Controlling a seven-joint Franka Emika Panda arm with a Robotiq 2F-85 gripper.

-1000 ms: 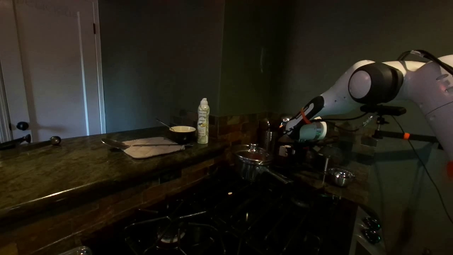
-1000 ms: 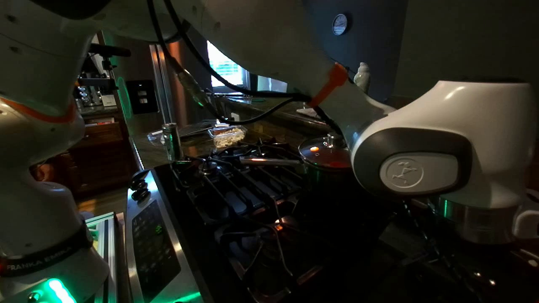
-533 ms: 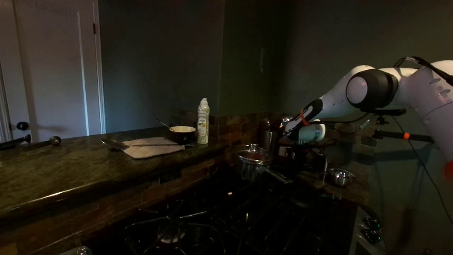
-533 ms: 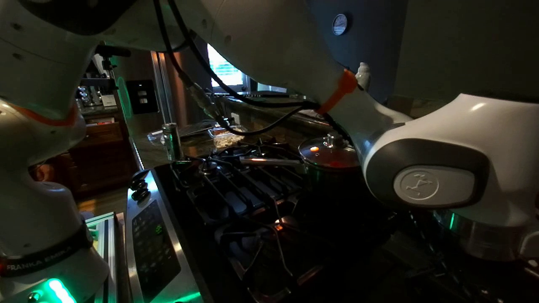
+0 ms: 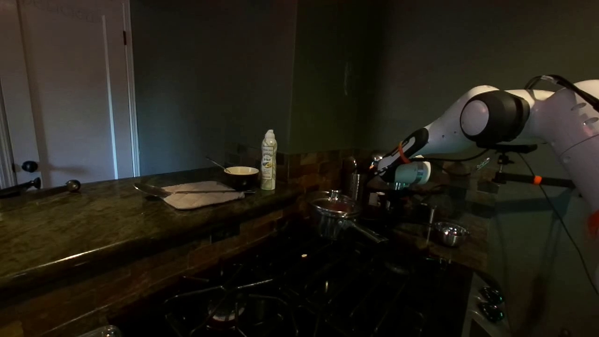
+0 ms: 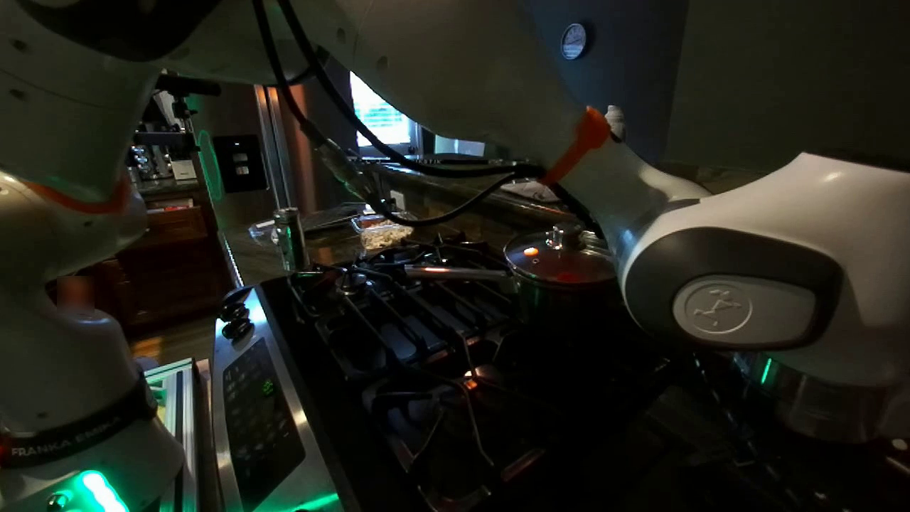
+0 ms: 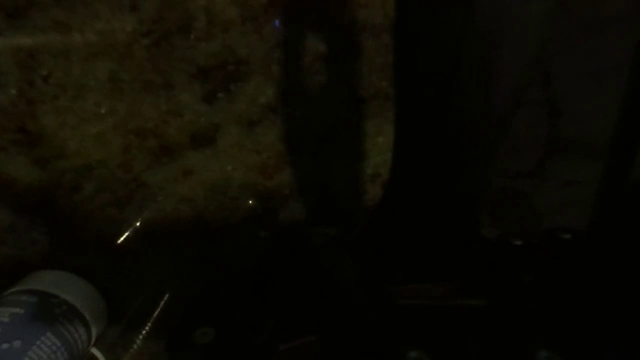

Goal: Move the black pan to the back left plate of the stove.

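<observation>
In the wrist view, a long dark strip with a hole near its far end looks like the handle of the black pan; its body is lost in shadow. My arm's last joint hangs low beside the lidded pot, over the dark corner of the counter. The gripper beneath it blends into the black, so its fingers and anything between them cannot be made out. The stove has black grates, with its control panel along the front. Seen from that panel, the back left burner carries nothing.
A steel pot with a glass lid stands on the stove, handle toward the front. A small steel bowl sits right of my arm. The stone ledge bears a spray bottle. A blue-labelled bottle is near the wrist camera.
My arm dropped a little over the first half second, and since then has risen and shifted slightly. Pot, ledge items and stove stand as before.
</observation>
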